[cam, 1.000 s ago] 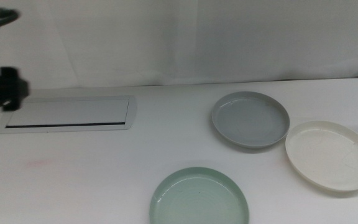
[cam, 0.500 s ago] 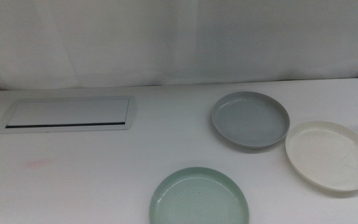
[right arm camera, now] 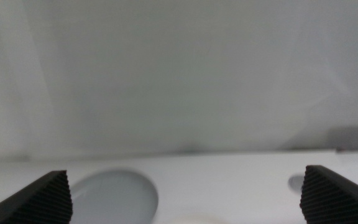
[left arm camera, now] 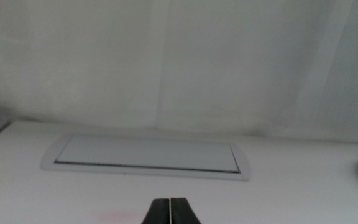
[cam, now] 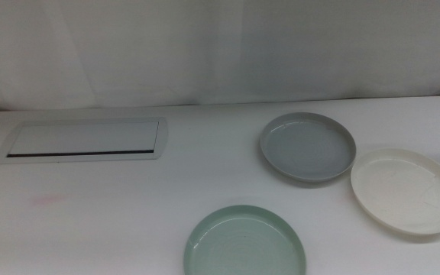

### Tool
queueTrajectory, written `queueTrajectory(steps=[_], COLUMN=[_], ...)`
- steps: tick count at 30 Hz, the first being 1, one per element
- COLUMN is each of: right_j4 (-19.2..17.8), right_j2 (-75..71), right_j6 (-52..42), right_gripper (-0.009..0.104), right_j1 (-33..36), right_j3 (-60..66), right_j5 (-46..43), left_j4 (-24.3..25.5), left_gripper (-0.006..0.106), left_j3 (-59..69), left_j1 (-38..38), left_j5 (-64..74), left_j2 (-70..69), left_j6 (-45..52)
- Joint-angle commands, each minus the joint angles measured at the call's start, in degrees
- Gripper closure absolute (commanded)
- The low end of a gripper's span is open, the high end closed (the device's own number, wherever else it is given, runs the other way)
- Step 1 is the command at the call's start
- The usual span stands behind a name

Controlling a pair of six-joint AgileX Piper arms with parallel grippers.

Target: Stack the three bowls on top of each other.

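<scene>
1. Light is even, soft and diffuse throughout; no single source shows, and the white table (cam: 128, 221) reads bright without glare.
2. Shadows are faint: a thin dark rim hugs the grey-blue bowl (cam: 308, 147) from 5 to 7 o'clock.
3. The middle view is mildly soft, with a slight sheen inside the mint bowl (cam: 244, 244).
4. The right wrist view is hazy and dimmer, its background out of focus.
5. The left wrist view is soft, darkening toward 9 o'clock.
</scene>
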Motion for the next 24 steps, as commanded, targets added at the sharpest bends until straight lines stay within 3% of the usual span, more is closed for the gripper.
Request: queueTrajectory(steps=[1, 13, 24], right_j4=[-0.6, -6.0, -7.3], right_j2=[6.4, 40.2, 59.3], right_j6=[-0.8, 2.2, 1.7], right_gripper=[-0.007, -0.007, -0.007], right_j1=[0.3, -0.4, -5.5], right_j3=[-5.7, -30.7, -32.4], right_j5=[6.2, 29.9, 28.0], left_j4=[-0.5, -0.1, -0.1], left_gripper=[0.101, 0.101, 0.101], left_j3=[2.5, 2.7, 2.7], left_j1=[0.1, 0.3, 0.3], left_j5=[1.1, 0.4, 0.1], left_j2=[-0.4, -0.5, -0.5], left_j6=[-0.4, 1.1, 1.1])
